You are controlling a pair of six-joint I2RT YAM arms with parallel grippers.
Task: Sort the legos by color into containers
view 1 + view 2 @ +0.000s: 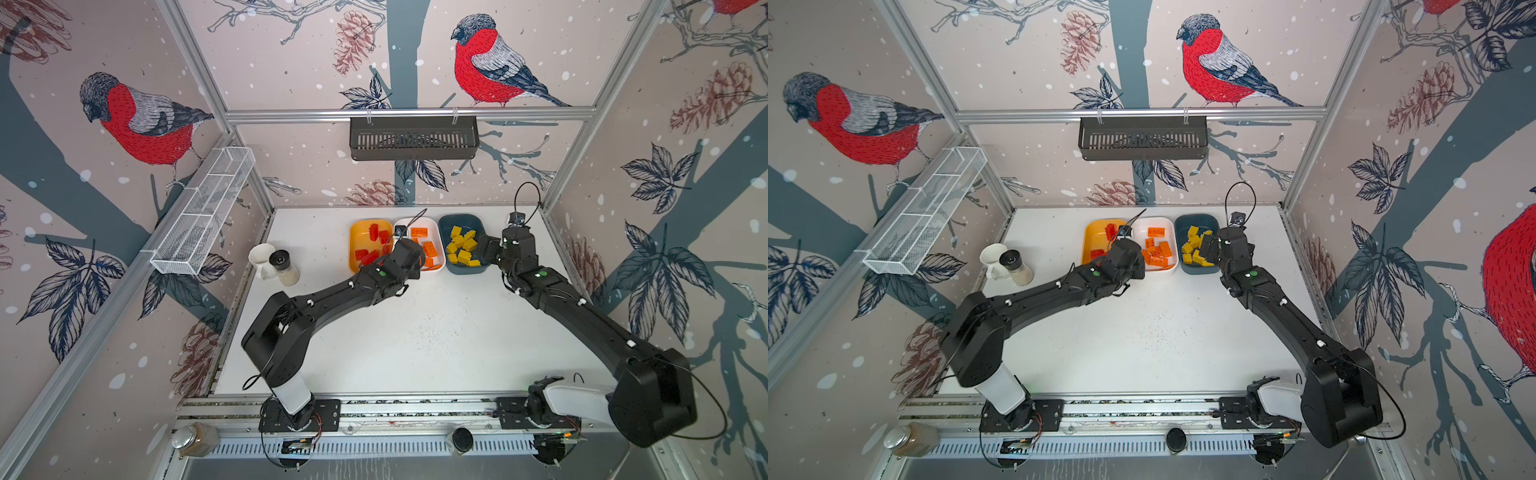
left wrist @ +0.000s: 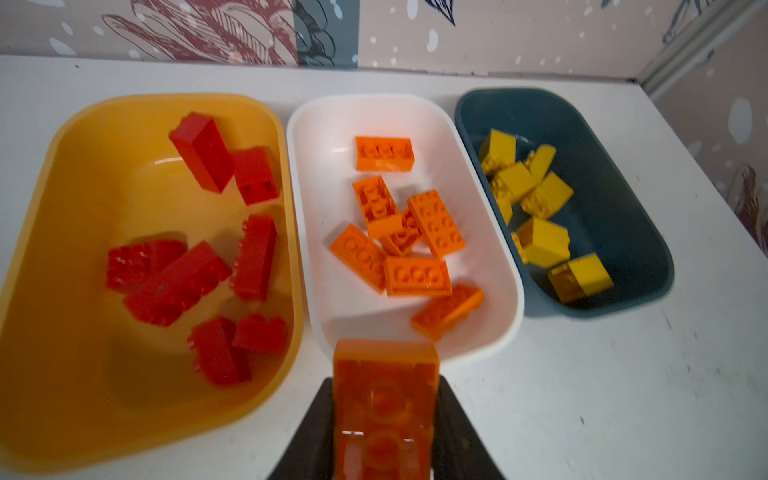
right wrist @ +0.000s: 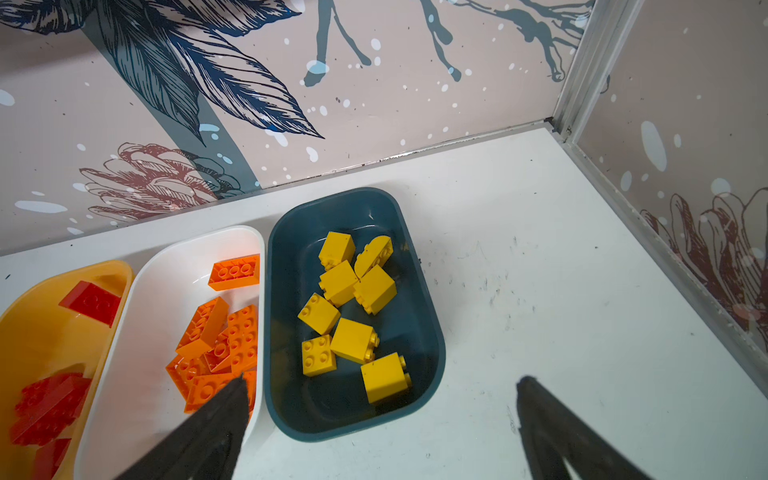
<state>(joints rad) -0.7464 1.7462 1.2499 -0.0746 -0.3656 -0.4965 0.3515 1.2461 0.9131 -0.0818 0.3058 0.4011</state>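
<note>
— White tabletop (image 1: 415, 332), walls papered with bullfinches and pinecones. Containers?
— Three tubs stood side by side along the far edge: yellow-orange tub (image 2: 104, 133) left, white tub (image 2: 324, 166) middle, teal tub (image 2: 615, 208) right.
— Contents?
— Red legos (image 2: 178, 282) lay in the yellow-orange, orange legos (image 2: 417, 276) in the white, yellow legos (image 2: 544, 243) in the teal.
— Left gripper (image 2: 385, 390)?
— Nearly closed. It pinched one orange brick (image 2: 384, 436) by its long sides, above the white tub's near rim.
— Right gripper (image 3: 382, 381)?
— Jaws were spread wide and held nothing, poised above the teal tub's near end.
— Other stock?
— White mug (image 1: 259, 257) and glass grinder (image 1: 286, 270) stood close together at the table's left edge.
</note>
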